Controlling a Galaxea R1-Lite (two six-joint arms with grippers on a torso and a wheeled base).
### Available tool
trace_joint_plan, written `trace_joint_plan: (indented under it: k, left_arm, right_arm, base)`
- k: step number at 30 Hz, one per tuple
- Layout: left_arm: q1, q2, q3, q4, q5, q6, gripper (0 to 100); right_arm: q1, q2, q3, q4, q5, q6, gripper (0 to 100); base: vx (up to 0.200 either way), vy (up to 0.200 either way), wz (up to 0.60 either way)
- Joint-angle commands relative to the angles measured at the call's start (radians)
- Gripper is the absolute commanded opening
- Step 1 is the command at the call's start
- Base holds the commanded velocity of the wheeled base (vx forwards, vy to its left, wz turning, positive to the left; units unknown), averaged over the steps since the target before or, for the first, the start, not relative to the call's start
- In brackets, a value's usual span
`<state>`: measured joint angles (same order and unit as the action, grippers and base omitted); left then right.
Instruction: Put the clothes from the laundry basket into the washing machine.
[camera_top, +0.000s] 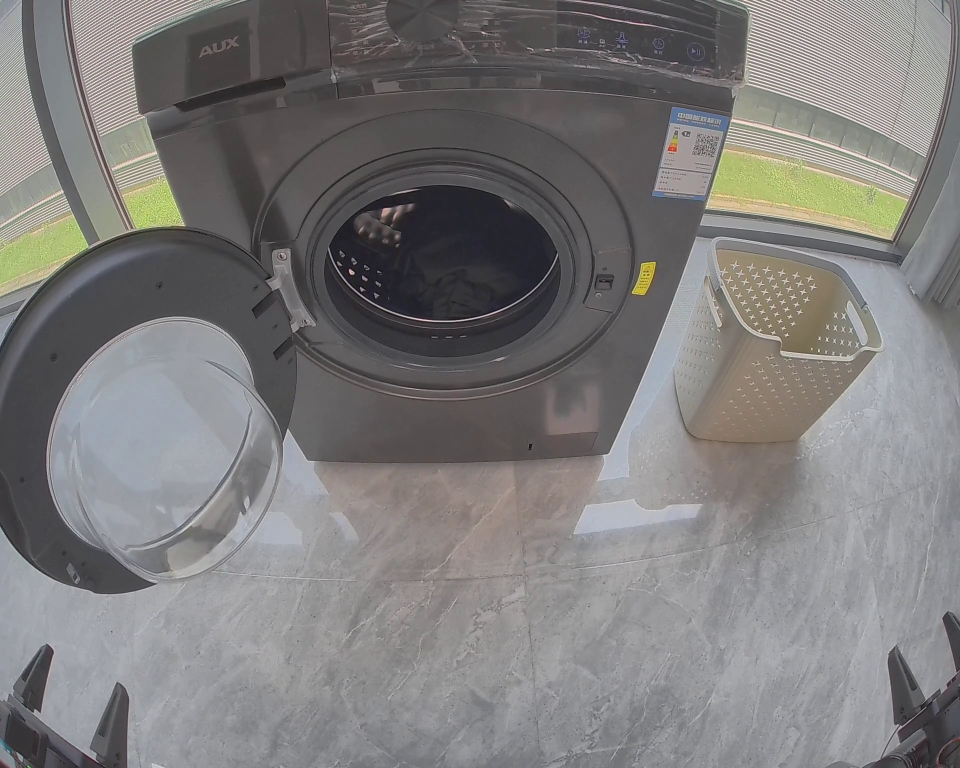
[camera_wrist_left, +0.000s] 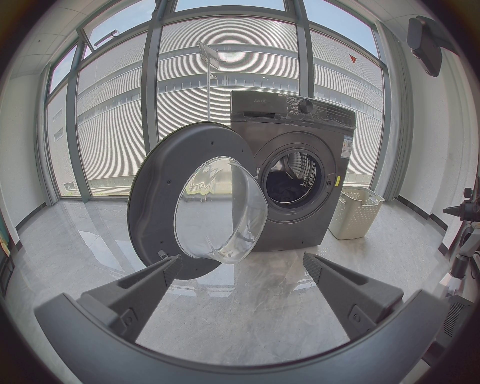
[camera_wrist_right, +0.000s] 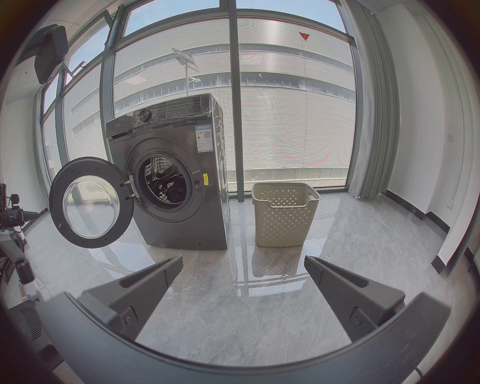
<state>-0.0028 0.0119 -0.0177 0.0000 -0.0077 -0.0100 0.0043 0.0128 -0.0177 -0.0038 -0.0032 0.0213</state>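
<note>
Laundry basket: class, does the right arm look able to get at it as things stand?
Probably yes: the basket stands on the floor on the side of the right gripper, nothing between, though well ahead.

Before me spreads a glossy grey, marble-veined tile floor (camera_top: 480, 640). On its far side stands a dark grey front-loading metal washing machine (camera_top: 450, 420). Just to the right of it, not touching, a cream perforated plastic laundry basket (camera_top: 745, 385) stands upright on the same tiles.
</note>
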Motion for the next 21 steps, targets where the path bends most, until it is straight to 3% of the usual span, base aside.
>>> trace_joint_plan:
  k: [1,9,18,21]
  left_arm:
    - [0.0,-0.007,0.018,0.0,0.0,-0.002,100]
    - [0.0,-0.007,0.018,0.0,0.0,0.001,100]
    - [0.0,-0.007,0.018,-0.002,0.002,-0.004,100]
    - [0.0,-0.007,0.018,-0.002,0.003,-0.007,100]
  right_arm:
    - [0.0,-0.013,0.018,-0.001,0.0,0.0,100]
    - [0.0,-0.013,0.018,-0.001,0.0,0.0,100]
    - [0.0,-0.013,0.018,-0.001,0.0,0.0,100]
    - [0.0,-0.013,0.018,-0.001,0.0,0.0,100]
  base:
    - [0.0,0.2,0.0]
    - [0.0,0.2,0.0]
    - [0.0,0.0,0.0]
    - [-0.2,0.0,0.0]
